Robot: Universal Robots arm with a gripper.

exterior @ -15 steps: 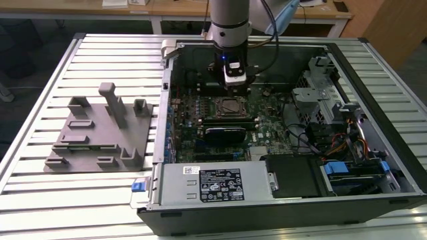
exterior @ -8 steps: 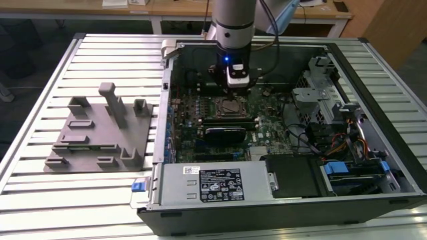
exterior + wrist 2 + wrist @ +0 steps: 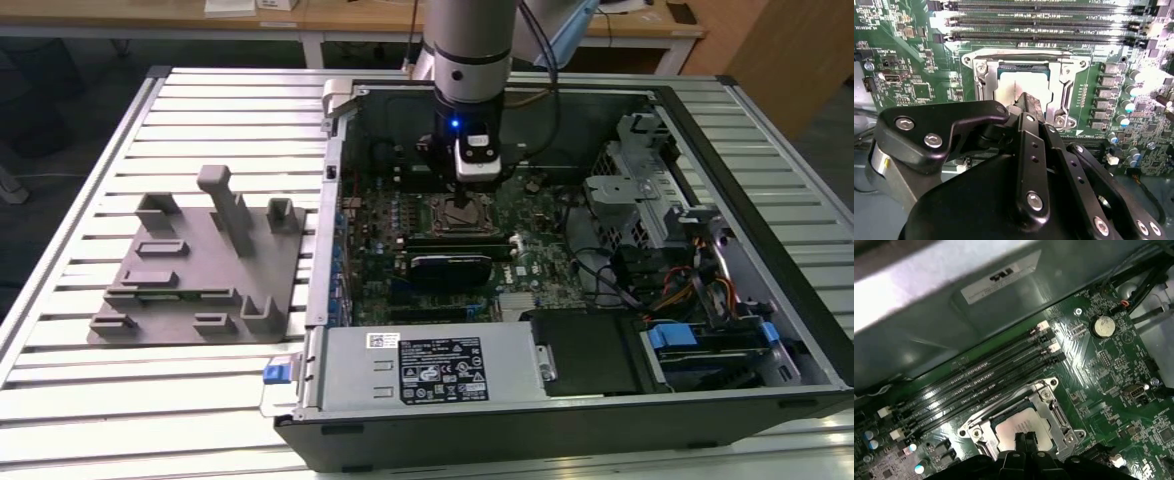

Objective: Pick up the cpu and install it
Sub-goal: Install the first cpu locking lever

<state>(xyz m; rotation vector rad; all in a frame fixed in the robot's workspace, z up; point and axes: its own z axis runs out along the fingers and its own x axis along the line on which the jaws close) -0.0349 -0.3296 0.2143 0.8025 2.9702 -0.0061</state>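
Note:
The cpu (image 3: 1005, 89) lies flat inside the black motherboard socket, its silver-grey top framed by the metal bracket (image 3: 1074, 75). In the first wrist view the cpu (image 3: 1026, 421) sits square in the same frame (image 3: 1055, 407). My gripper (image 3: 1027, 101) hangs straight over it, its two black fingers pressed together with nothing between them. Their tips (image 3: 1024, 437) are at the cpu's top near its middle; whether they touch it I cannot tell. In the exterior view the gripper (image 3: 463, 203) reaches down into the open computer case above the socket (image 3: 461, 216).
Memory slots (image 3: 1044, 25) run along both sides of the socket. The case walls (image 3: 334, 200), a power supply (image 3: 427, 365), a drive cage (image 3: 641, 185) and cables (image 3: 627, 280) surround the board. A grey fixture block (image 3: 200, 265) stands on the slatted table at the exterior view's left.

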